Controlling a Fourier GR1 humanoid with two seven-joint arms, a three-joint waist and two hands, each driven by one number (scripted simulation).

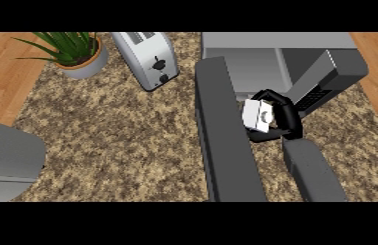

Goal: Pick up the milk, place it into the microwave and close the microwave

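Milk sits in the right robot hand, whose black fingers curl round the white carton. Carton held above the desk, right in front of the microwave opening, beside its open door. Left robot hand not seen. Toaster and potted plant stand at upper left.

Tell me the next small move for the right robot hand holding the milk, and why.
Probably carry the milk forward into the microwave. The right robot hand is curled round the carton just in front of the open cavity, beside the swung-out door, and the carton is not yet inside. The left robot hand is not visible.
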